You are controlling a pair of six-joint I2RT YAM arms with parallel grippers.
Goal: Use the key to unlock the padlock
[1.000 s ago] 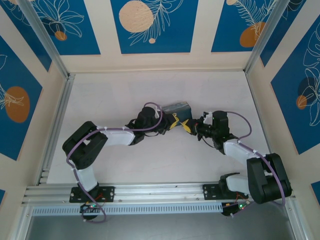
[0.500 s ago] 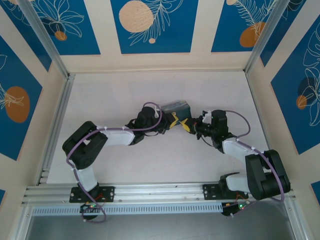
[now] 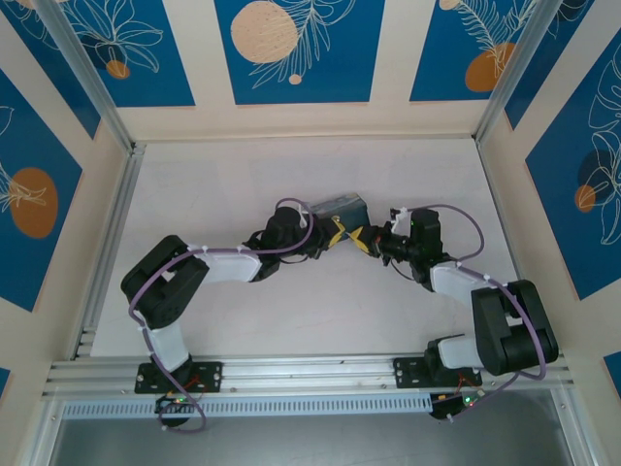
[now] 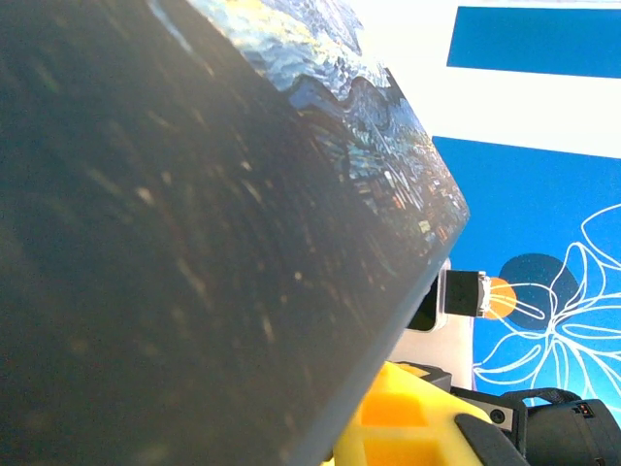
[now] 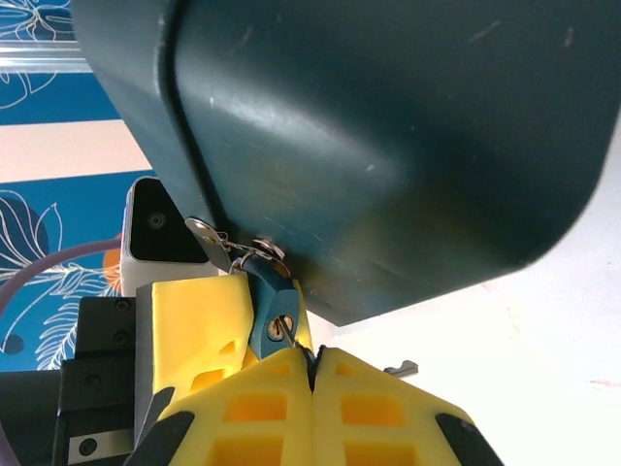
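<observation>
Down at box (image 5: 388, 126) corner: pinching key (image 5: 292, 342) tight in right tool (image 5: 312, 374), poking padlock (image 5: 267, 316) keyhole, bracing with closed left tool (image 3: 337, 231); probably needs seating fully, then twisting.

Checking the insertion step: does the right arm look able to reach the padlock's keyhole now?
Likely yes: the right gripper, shut on the key, sits right at the padlock, keyhole facing it, nothing between.

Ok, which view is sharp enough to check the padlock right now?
Right wrist view: the padlock is sharp and evenly lit, just above the shut right hand. Left wrist view: the box looms close, blurred and shadowed. Top external view: sharp, but the padlock is too small.
</observation>
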